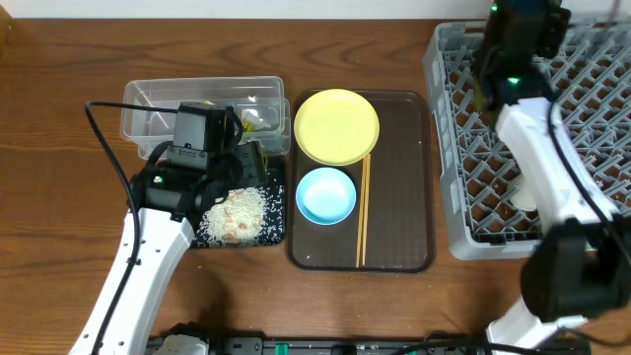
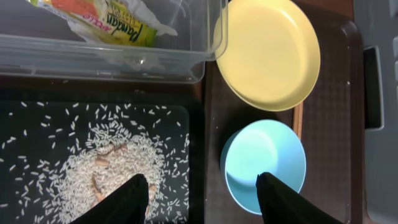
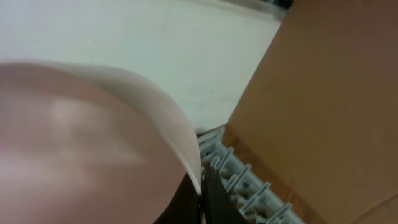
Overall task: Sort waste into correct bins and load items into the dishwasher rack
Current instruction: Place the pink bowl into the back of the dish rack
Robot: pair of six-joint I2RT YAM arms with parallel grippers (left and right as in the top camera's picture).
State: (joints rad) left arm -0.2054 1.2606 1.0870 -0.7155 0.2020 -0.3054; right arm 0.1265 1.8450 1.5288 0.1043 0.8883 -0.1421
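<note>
Above the far side of the rack (image 1: 455, 138), your right jaws were clamped shut on the rim of the white bowl (image 3: 81, 137). Your left jaws hung half open and empty, with the blue bowl (image 2: 264, 165) lying off-centre under one finger (image 2: 277, 199).

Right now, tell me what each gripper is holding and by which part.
The right gripper is shut on the rim of a white bowl. The left gripper is open and holds nothing.
</note>
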